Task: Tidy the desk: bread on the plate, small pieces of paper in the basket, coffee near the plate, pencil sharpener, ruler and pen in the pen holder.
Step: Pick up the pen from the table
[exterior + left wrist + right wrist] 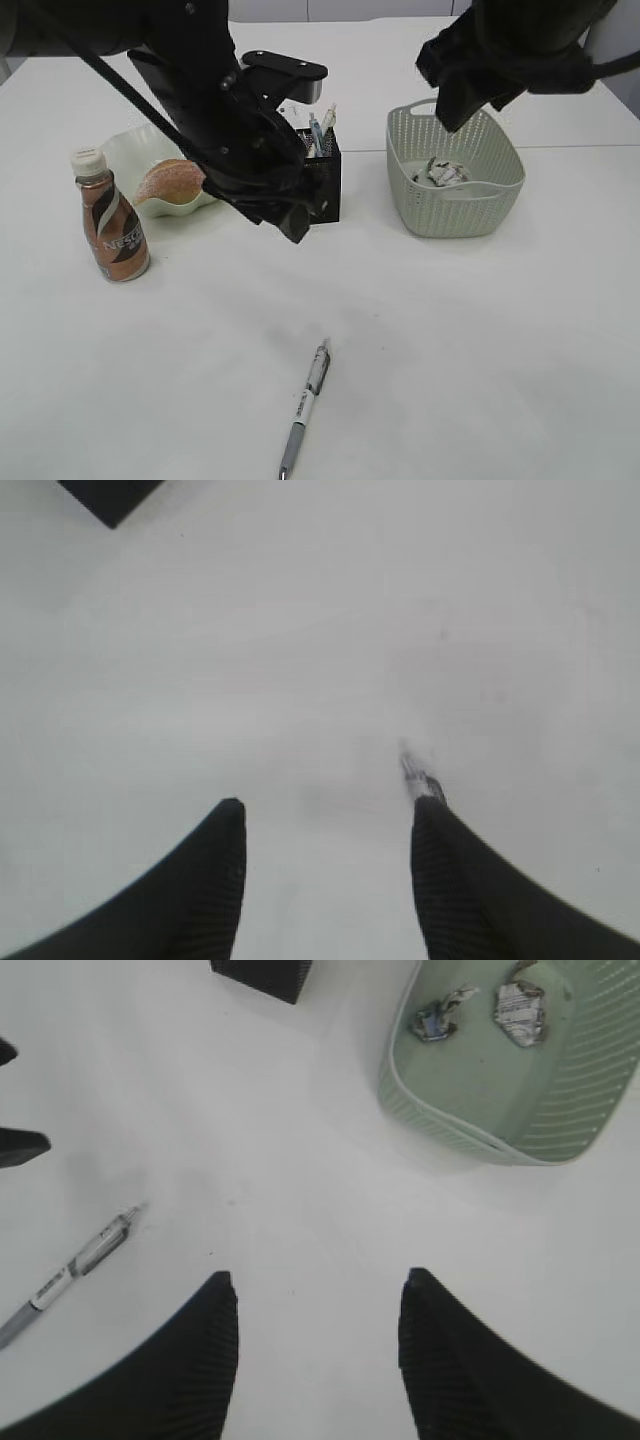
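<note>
A silver pen (305,410) lies on the white desk (480,340) near the front. My left gripper (328,805) hangs open above the desk, and the pen's tip (420,780) peeks out beside its right finger. My right gripper (318,1278) is open too and holds nothing, with the pen (75,1265) off to its left. The bread (170,183) rests on the plate (130,150). The coffee (112,215) stands in front of the plate. Crumpled paper (520,1010) lies in the basket (455,210). The pen holder (328,185) holds slim items. Ruler and pencil sharpener are not discernible.
The left arm (230,120) reaches over the plate and partly hides the pen holder. The right arm (500,50) hovers above the desk in front of the basket. A corner of the pen holder (110,500) shows in the left wrist view.
</note>
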Motion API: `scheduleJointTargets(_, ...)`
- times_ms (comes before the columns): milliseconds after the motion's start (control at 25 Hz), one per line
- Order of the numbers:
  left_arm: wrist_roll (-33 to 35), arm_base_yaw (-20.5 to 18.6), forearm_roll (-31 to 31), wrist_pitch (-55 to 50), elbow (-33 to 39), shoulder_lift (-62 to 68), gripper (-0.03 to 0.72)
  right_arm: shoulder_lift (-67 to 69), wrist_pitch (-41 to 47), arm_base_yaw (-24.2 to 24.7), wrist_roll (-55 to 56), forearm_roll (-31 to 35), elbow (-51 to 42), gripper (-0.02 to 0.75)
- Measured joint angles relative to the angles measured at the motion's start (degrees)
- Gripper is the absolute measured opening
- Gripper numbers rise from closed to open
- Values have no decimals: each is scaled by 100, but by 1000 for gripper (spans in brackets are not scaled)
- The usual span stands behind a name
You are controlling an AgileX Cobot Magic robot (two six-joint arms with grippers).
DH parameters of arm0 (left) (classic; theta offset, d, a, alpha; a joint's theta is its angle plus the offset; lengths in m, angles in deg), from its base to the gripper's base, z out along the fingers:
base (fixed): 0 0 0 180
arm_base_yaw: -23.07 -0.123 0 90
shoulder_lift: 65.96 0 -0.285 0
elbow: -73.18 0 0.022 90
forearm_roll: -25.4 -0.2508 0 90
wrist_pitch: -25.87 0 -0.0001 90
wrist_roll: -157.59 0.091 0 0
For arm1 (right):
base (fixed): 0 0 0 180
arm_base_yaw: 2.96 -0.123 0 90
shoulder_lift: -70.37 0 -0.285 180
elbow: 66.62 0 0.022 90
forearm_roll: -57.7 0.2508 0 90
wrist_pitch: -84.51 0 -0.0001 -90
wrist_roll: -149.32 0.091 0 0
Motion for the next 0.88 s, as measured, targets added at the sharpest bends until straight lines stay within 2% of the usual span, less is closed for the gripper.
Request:
scheduleJointTargets(200,-12,71,101,-504,0,0,395,-110,0,472,0,-32,0,384)
scheduleJointTargets(320,-53,284,137,-688,0,0,395,-110,-24,900,0,-44,0,384)
scheduleJointTargets(560,-588,572,227,-996,-22,134,395,-110,-62,1678,-41,-1,0,384)
scheduleJointTargets(880,-1292,684,453,-1252,-29,893,395,-110,-132,1798,-94,148,0,384)
